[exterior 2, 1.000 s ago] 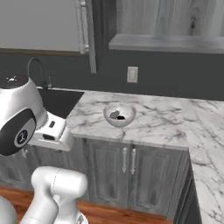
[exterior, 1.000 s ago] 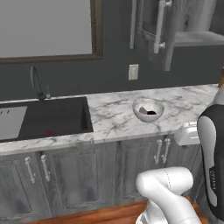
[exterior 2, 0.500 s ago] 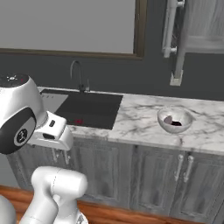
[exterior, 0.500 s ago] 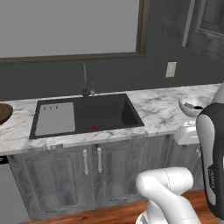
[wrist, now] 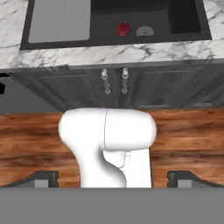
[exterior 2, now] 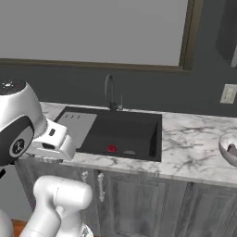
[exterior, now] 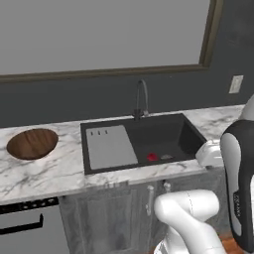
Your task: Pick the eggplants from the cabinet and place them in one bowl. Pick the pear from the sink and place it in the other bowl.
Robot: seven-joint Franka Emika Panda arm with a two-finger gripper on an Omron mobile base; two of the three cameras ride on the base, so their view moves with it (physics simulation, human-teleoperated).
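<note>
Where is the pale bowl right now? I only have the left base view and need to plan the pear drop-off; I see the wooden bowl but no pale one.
Observer: The pale speckled bowl sits on the marble counter to the right of the sink, at the right edge of the right base view.
Operator: Anything in it?
Observer: Something dark lies inside; it is cut off by the frame, so I cannot say how many pieces.
Operator: Are the gripper's jaws free for the pear?
Observer: In the hand view the gripper stands open and holds nothing, with the pear far ahead in the basin beside the drain.
</note>
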